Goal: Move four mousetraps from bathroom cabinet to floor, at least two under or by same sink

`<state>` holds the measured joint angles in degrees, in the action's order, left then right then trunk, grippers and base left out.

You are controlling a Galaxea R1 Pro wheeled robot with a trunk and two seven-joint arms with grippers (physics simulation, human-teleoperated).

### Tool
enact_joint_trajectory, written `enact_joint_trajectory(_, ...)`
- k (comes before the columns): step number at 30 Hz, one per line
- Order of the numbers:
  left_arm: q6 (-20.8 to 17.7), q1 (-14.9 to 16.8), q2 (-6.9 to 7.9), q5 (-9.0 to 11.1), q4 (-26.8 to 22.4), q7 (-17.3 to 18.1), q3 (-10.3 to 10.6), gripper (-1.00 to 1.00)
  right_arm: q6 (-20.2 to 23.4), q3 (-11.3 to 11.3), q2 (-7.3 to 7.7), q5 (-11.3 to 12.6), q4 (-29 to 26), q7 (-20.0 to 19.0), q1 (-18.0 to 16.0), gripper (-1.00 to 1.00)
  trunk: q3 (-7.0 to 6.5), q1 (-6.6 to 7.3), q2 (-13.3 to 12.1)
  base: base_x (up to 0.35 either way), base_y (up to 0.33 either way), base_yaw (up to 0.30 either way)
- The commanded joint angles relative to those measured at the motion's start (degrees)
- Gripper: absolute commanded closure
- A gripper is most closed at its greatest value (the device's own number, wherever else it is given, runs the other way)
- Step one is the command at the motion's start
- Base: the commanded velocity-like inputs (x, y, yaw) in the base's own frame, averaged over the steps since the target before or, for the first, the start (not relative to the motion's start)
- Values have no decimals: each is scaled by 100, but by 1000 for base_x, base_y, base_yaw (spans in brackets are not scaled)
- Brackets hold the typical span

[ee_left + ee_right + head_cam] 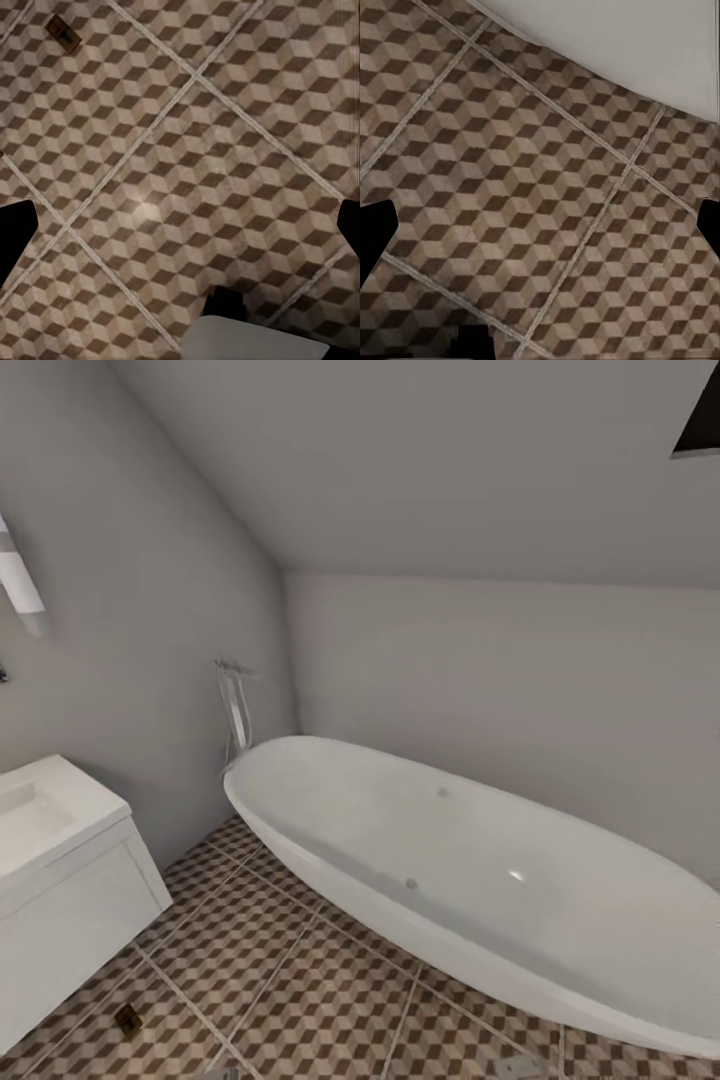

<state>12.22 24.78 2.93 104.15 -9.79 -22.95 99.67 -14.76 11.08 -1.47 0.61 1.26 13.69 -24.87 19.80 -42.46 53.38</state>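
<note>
One mousetrap [128, 1018], a small dark-brown slab, lies flat on the cube-patterned bathroom floor [300, 980] just in front of the white vanity under the sink [45, 815]. The same mousetrap [64, 32] lies on the tiles far ahead of my left gripper [184, 232], which hangs open over bare floor [195, 150] with nothing between its fingers [15, 236]. My right gripper [544, 232] is also open and empty above the tiles [525, 187], near the tub's edge. The other mousetraps and the cabinet are out of view.
A white oval bathtub [480, 860] spans the middle and right, with its rim [660, 45] ahead of the right gripper. A chrome floor faucet [235, 710] stands at its far end. Grey walls slope overhead. A strip of floor runs between vanity and tub.
</note>
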Motion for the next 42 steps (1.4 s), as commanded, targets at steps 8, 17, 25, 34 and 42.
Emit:
enact_joint_trajectory(8, -3, 0, 23, 7, 15, -7, 0, -100, 0, -1, 2, 0, 5, -1, 5, -100, -53, 0, 0, 0, 0, -230)
enact_joint_trajectory(17, -3, 0, 27, 8, 21, -8, 0, -100, 0, -1, 6, 0, -1, 2, 5, -100, -113, 0, 0, 0, 0, -230)
enact_joint_trajectory(25, -5, 0, 25, 8, 21, -9, 0, -100, 0, -1, 6, 0, -3, 1, 6, -100, -167, 0, 0, 0, 0, -230)
enact_joint_trajectory(34, -8, 0, 24, 8, 21, -8, 0, -100, 0, -1, 6, 0, -3, 2, 6, -100, -227, 0, 0, 0, 0, -230)
enact_joint_trajectory(42, -1, 0, 24, 8, 21, -8, 0, -100, 0, -1, 6, 0, 1, 1, 6, -100, -280, 0, 0, 0, 0, -230)
